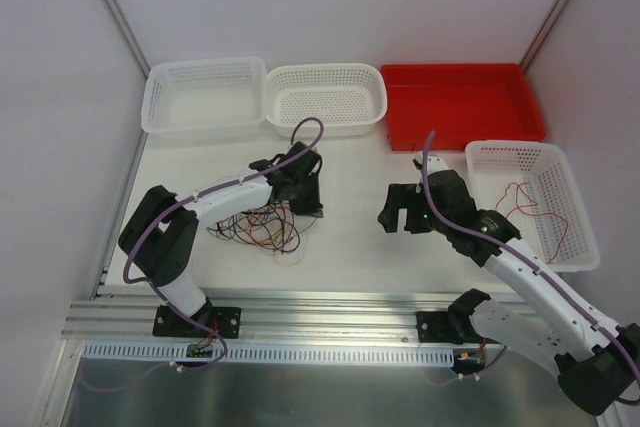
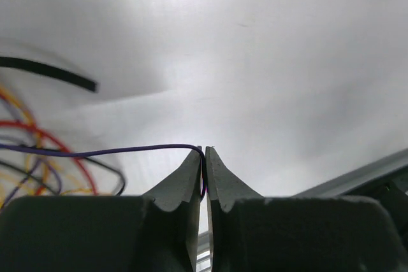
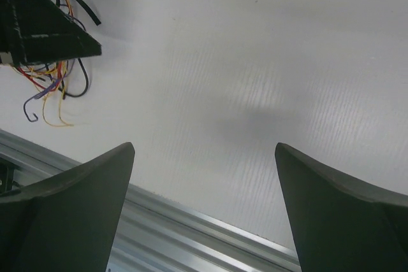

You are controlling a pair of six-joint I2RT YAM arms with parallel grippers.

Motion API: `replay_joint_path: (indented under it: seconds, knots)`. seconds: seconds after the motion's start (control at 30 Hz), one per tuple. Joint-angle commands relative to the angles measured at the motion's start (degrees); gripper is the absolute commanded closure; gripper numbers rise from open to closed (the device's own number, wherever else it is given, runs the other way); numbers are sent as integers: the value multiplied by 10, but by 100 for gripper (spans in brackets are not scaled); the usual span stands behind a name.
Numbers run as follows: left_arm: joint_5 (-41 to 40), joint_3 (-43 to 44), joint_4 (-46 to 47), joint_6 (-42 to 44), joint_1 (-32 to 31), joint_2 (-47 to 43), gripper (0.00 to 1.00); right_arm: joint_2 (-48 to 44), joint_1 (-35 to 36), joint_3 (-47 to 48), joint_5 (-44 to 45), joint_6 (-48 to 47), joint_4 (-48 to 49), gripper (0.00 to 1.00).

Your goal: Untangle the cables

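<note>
A tangle of thin coloured cables lies on the white table left of centre; it also shows in the left wrist view and the right wrist view. My left gripper is at the tangle's right edge, shut on a purple cable that runs left from its tips into the tangle. My right gripper hovers over bare table right of the tangle, open and empty. A red cable lies in the white basket on the right.
Two white baskets and a red bin stand along the back. The aluminium rail runs along the near table edge. A black cable end lies loose above the tangle.
</note>
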Motion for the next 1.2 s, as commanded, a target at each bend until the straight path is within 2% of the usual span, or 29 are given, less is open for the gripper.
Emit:
replay_joint_path:
  seconds: [0.0, 0.17, 0.37, 0.4, 0.43, 0.5, 0.53, 0.67, 0.8, 0.93, 1.17]
  knots:
    - [16, 63, 12, -11, -53, 20, 94, -35, 3, -6, 35, -1, 7, 3]
    - [2, 71, 11, -4, -65, -3, 91, -53, 3, -12, 31, -10, 3, 3]
    - [-50, 23, 11, 8, -65, -89, 85, -56, 5, -19, -8, -18, 36, 3]
    - [-53, 18, 11, 9, -64, -95, 80, -52, 6, -19, -21, -18, 43, 3]
    - [-54, 8, 11, 10, -64, -103, 67, -40, 9, -21, -41, -18, 56, 3]
    - [-55, -2, 11, 10, -65, -119, 56, -26, 20, -24, -68, -16, 73, 3]
    - [-55, -12, 9, 9, -64, -126, 47, -12, 24, -26, -81, -15, 85, 3]
    - [-55, -34, 6, 8, -64, -167, 24, 33, 47, -34, -117, 3, 164, 2]
    - [-67, -53, -1, 11, -57, -203, 9, 92, 62, -27, -143, 21, 216, 2]
    - [-59, -67, -11, 11, -33, -225, 1, 149, 94, 0, -149, 22, 252, 2]
    - [-53, -99, -41, 12, 24, -285, 1, 248, 133, 52, -144, 24, 300, 1]
